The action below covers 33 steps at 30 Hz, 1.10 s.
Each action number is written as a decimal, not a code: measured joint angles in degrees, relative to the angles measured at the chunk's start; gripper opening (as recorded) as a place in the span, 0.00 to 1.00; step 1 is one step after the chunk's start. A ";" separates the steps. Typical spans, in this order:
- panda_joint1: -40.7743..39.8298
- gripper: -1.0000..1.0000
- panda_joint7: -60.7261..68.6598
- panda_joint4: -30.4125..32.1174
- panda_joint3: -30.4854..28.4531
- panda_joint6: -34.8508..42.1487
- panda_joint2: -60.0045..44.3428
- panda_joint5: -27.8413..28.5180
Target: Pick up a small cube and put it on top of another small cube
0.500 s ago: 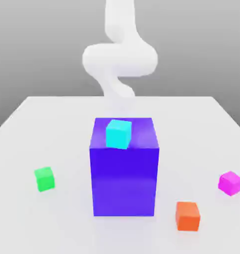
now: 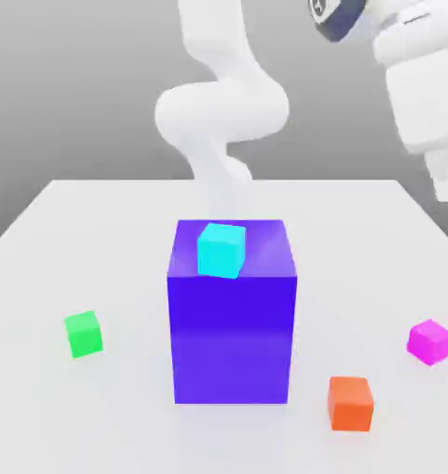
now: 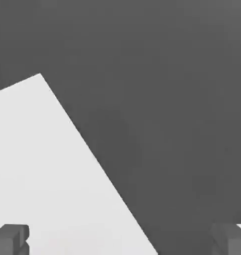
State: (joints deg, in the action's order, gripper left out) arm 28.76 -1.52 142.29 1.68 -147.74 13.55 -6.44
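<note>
Well below the spread fingers (image 3: 13, 238), small cube (image 2: 430, 341) untouched.

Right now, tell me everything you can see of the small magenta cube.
The small magenta cube is a plain, glossy, bright pink block with no markings, far smaller than the big blue-purple block. It sits flat on the white table near the exterior view's right edge, turned slightly so one corner faces the camera. Nothing touches it apart from the table: the orange cube lies apart from it, nearer the camera, and the arm's hand hangs high above.
</note>
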 joint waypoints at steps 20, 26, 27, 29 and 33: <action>17.29 0.00 18.67 5.36 2.24 -21.29 -35.05 14.05; 17.23 0.00 18.62 5.40 2.30 -21.00 -34.83 14.13; 16.91 0.00 18.91 5.69 2.71 -19.87 -33.41 13.79; 16.15 0.00 19.85 6.44 3.74 -16.95 -29.73 12.60; 17.48 0.00 19.35 6.34 5.40 -10.64 -24.63 12.34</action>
State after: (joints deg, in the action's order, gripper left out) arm 46.24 17.83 148.63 7.08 -158.39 -11.07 5.90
